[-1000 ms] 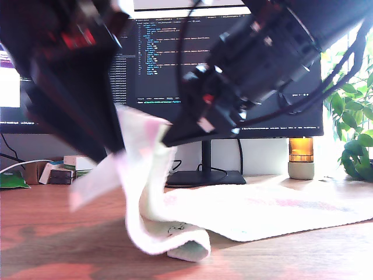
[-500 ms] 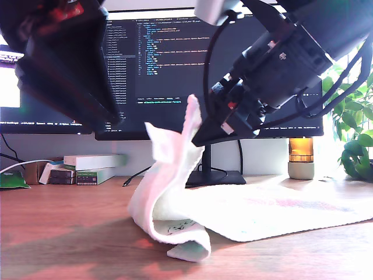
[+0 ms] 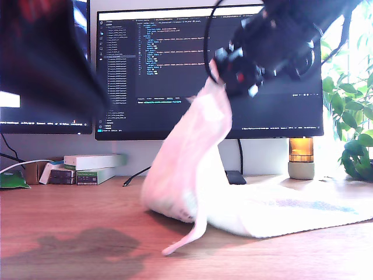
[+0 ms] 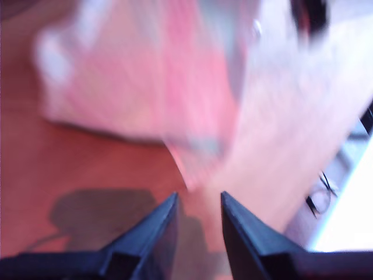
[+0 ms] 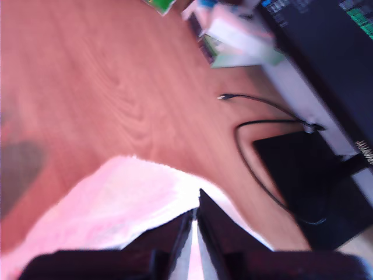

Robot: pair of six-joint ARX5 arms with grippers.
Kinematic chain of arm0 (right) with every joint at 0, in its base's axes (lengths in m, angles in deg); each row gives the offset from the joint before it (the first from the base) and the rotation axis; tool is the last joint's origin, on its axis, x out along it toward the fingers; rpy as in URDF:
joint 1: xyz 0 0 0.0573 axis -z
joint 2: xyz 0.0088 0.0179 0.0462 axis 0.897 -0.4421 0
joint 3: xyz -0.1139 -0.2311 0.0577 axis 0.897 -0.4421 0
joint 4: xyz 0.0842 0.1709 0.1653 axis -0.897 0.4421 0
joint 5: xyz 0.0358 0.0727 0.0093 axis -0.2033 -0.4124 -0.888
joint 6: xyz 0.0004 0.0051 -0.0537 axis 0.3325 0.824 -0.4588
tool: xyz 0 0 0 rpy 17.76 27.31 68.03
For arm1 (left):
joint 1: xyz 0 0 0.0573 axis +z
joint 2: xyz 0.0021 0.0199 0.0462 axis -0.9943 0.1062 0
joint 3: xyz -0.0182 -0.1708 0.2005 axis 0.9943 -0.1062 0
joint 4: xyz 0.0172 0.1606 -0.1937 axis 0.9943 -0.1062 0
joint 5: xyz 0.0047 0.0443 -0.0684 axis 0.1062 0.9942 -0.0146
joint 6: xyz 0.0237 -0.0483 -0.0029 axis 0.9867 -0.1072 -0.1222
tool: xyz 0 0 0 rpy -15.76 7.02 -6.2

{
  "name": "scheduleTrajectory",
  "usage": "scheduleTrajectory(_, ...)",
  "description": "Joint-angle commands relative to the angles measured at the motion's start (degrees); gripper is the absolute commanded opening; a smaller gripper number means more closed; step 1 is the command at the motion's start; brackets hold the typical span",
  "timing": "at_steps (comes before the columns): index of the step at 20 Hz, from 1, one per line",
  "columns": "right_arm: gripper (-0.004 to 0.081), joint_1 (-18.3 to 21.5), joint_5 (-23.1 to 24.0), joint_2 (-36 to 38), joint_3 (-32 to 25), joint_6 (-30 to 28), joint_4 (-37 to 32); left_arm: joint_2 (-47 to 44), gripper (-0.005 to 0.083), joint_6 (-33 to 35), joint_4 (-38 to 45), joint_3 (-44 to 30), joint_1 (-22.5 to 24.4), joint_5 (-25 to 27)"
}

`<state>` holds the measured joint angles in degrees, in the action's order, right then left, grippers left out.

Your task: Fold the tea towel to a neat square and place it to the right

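The tea towel (image 3: 192,163) is pale pink and white fluffy cloth, partly lying on the wooden desk (image 3: 76,233) and partly lifted into a tall peak. My second gripper (image 3: 224,81), coming from the exterior view's upper right, is shut on the towel's raised edge in front of the monitor. The second wrist view shows its fingertips (image 5: 195,213) pinched on the towel (image 5: 116,198). My first gripper (image 4: 198,204) is open with nothing between its fingers, above the blurred towel (image 4: 175,87). Its arm is a dark blur at the exterior view's upper left (image 3: 52,64).
A monitor (image 3: 169,70) stands behind, its base (image 5: 303,175) and a black cable (image 5: 256,122) on the desk. Small boxes (image 3: 87,166) sit at the exterior view's left, an amber jar (image 3: 301,157) and a plant (image 3: 352,128) at its right.
My first gripper has let go of the towel and pulled away up and left. My second gripper has carried the towel's edge higher and rightward, and the lower flap has swung out.
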<state>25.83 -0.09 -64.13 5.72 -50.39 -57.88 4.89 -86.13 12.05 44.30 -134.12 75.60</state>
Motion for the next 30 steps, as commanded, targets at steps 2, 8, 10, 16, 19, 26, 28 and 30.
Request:
scheduleTrajectory(2, -0.0011, 0.96, -0.02, -0.68, -0.04, 0.04, 0.70, 2.58, 0.0195, -0.98, 3.02, -0.46, -1.33, -0.24)
scheduleTrajectory(8, -0.0011, 1.46, -0.02, -0.68, -0.04, 0.02, 2.34, 12.09, 0.0434, -2.51, 9.86, -0.55, -3.80, 0.35)
scheduleTrajectory(10, -0.0011, 1.75, -0.02, -0.68, -0.04, 0.02, 2.38, 14.49, 0.0431, -2.58, 13.27, -0.90, -8.02, 7.04)
scheduleTrajectory(16, -0.0011, 3.37, -0.04, -0.68, -0.04, 0.02, 2.56, 14.27, 0.0430, -3.61, 27.32, -5.90, -26.16, 36.85)
scheduleTrajectory(19, -0.0011, 4.26, -0.22, -0.68, -0.04, 0.04, 2.78, 14.32, 0.0431, -8.70, 32.74, -11.96, -30.58, 44.19)
scheduleTrajectory(26, -0.0011, 4.26, -0.46, -0.68, -0.04, 0.09, 2.84, 18.73, 0.0431, -9.90, 45.64, -15.12, -30.60, 46.82)
scheduleTrajectory(28, -0.0011, 4.26, -0.46, -0.68, -0.04, 0.07, 2.82, 23.02, 0.0431, -9.86, 48.24, -15.12, -30.16, 46.14)
scheduleTrajectory(30, -0.0011, 4.26, -0.48, -0.68, -0.04, 0.09, 2.82, 26.93, 0.0431, -8.81, 51.89, -15.08, -29.55, 44.81)
